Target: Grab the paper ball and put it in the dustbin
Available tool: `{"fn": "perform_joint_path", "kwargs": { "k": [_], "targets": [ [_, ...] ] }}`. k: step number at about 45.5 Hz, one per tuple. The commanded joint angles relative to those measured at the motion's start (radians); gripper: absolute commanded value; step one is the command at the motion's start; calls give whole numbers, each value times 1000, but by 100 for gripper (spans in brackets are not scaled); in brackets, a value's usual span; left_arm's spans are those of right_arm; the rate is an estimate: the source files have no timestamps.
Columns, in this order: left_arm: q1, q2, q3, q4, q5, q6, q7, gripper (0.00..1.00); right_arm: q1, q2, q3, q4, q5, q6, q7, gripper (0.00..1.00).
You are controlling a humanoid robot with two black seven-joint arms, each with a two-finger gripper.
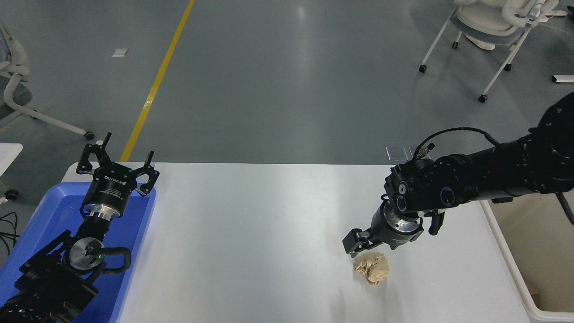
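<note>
The tan paper ball (371,268) lies on the white bench (269,233), low and right of middle. The right claw (364,244) hangs just above it; I cannot tell how wide it is. The left claw (116,163) sits spread wide over the blue tray (130,251) at lower left. The dustbin (515,278) is at the right edge.

The white tabletop (251,233) lies bare across the middle of the frame, with open passage there. At lower right, the paper ball (371,268) sits alone, the right hand (365,242) directly above it. The dustbin (506,251) walls off the right edge; a blue tray (134,233) and the left hand (117,167) fill the lower left.
</note>
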Motion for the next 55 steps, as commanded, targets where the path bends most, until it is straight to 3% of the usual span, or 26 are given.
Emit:
{"fn": "perform_joint_path", "kwargs": {
  "k": [1, 7, 15, 25, 48, 52, 55],
  "targets": [
    [0, 2, 0, 0, 0, 0, 0, 100, -110, 31, 2, -86, -3, -88, -1, 100],
    [0, 2, 0, 0, 0, 0, 0, 100, -127, 36, -10, -92, -11, -117, -6, 100],
    [0, 0, 0, 0, 0, 0, 0, 100, -136, 38, -24, -92, -23, -116, -49, 100],
    [0, 0, 0, 0, 0, 0, 0, 100, -167, 38, -36, -91, -77, -114, -49, 100],
    [0, 0, 0, 0, 0, 0, 0, 100, -183, 38, -18, -91, -63, -117, -49, 99],
    [0, 0, 0, 0, 0, 0, 0, 100, -185, 38, -18, -91, -62, -119, -49, 96],
    [0, 0, 0, 0, 0, 0, 0, 100, -187, 38, -18, -91, -60, -119, -49, 88]
  ]
}}
